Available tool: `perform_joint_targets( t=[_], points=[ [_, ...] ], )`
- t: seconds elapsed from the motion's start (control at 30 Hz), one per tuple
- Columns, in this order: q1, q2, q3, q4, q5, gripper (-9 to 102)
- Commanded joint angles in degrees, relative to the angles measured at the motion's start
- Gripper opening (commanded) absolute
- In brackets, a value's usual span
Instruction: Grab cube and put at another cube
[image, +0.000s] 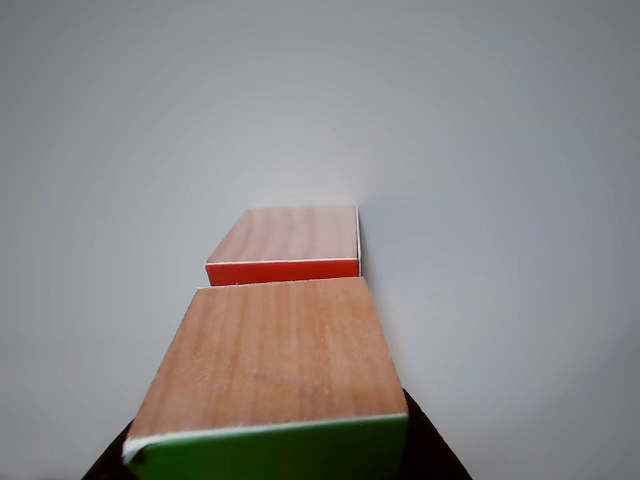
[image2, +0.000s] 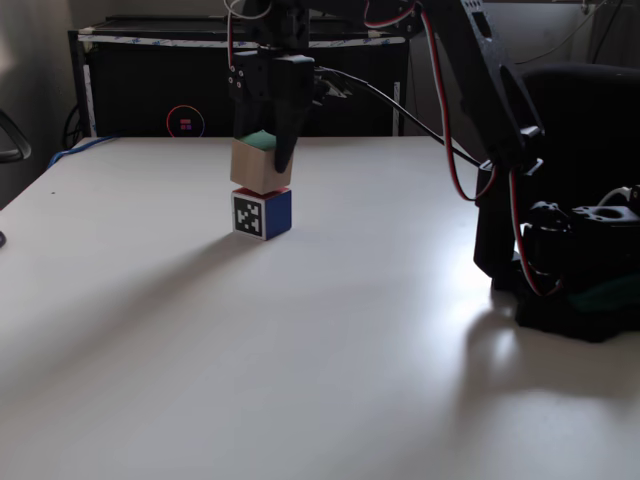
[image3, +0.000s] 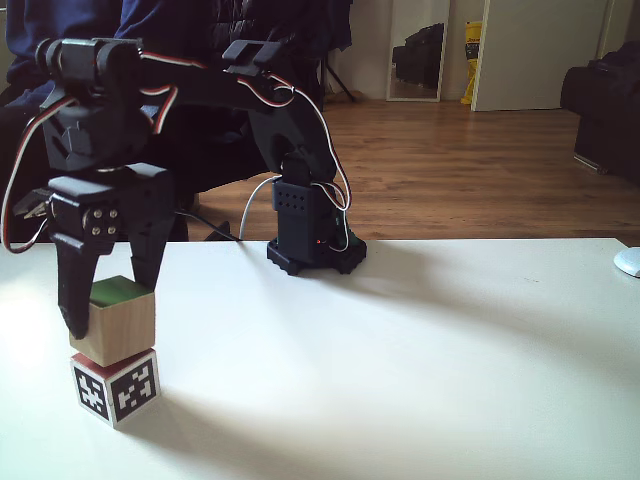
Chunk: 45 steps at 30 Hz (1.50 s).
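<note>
The wooden cube with a bright green top face (image3: 118, 318) sits on top of the same-sized wooden cube with a red top and a dark blue side (image2: 263, 213), which stands on the white worktop (image2: 330, 340). The black gripper (image3: 108, 295) reaches down from above, its fingers (image3: 75, 290) closed on the green-faced cube's sides, probably to steady it as it settles. It sits slightly skewed on the lower cube, so an even release matters.
</note>
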Motion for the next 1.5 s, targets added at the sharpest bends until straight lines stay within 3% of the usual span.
perform_joint_targets(
  t=[0.0, 0.83, 1.2, 1.47],
  points=[
    [-0.5, 1.1, -3.1, 0.4, 0.5, 25],
    [-1.0, 7.6, 1.1, 0.4, 0.1, 38],
    [-4.9, 52.6, 28.8, -0.9, -4.7, 44],
    [-14.7, 98.3, 56.4, -14.6, -3.6, 47]
  ],
)
